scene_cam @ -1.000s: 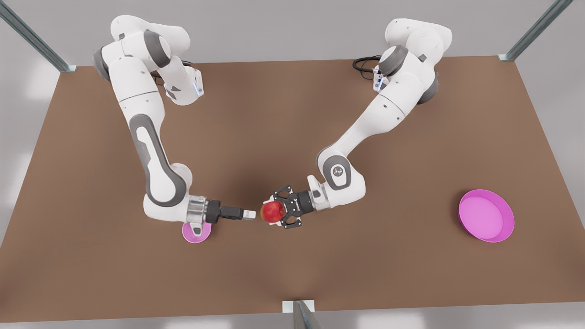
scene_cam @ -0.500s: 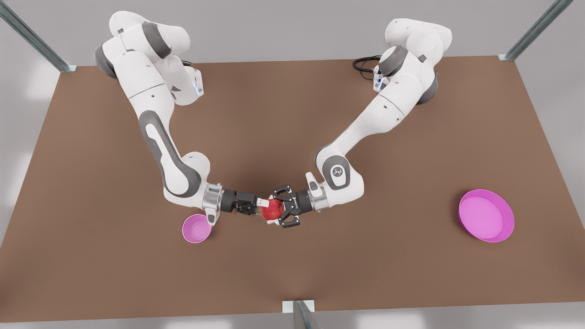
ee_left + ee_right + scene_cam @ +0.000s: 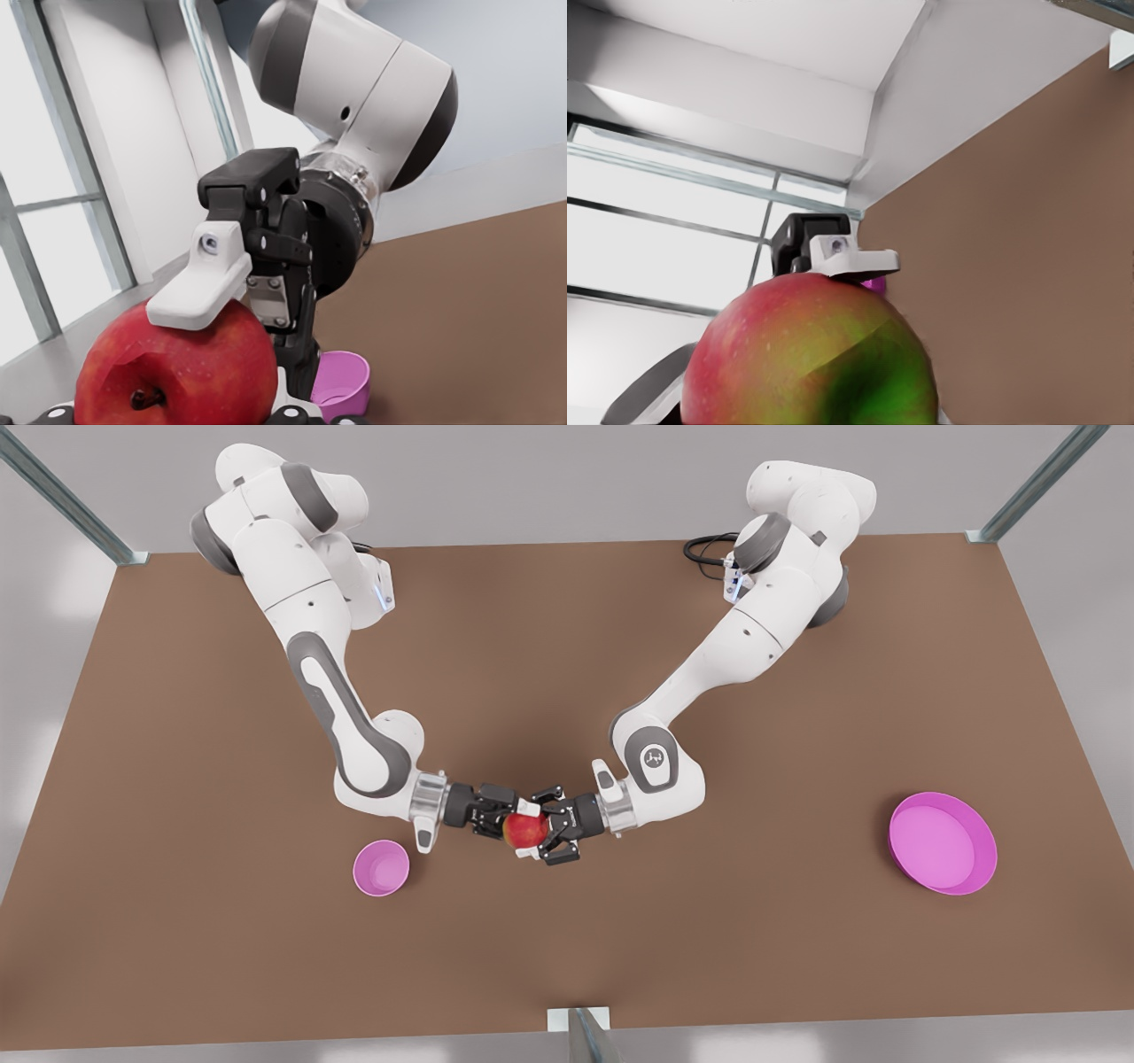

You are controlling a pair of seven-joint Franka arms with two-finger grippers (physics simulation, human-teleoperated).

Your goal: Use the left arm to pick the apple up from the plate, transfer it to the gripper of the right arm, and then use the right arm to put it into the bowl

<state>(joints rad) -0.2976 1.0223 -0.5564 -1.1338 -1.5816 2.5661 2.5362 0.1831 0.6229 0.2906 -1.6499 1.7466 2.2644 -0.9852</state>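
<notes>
Clasping apple (image 3: 524, 831) — left tool (image 3: 529, 830), right tool (image 3: 509, 825)

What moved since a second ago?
The right hand slid across the table from above the little bowl toward the front view's right, and now it is right up against the apple. The bowl is uncovered now. The left hand stayed put and is still holding the apple. The bowl and the plate did not move.
</notes>
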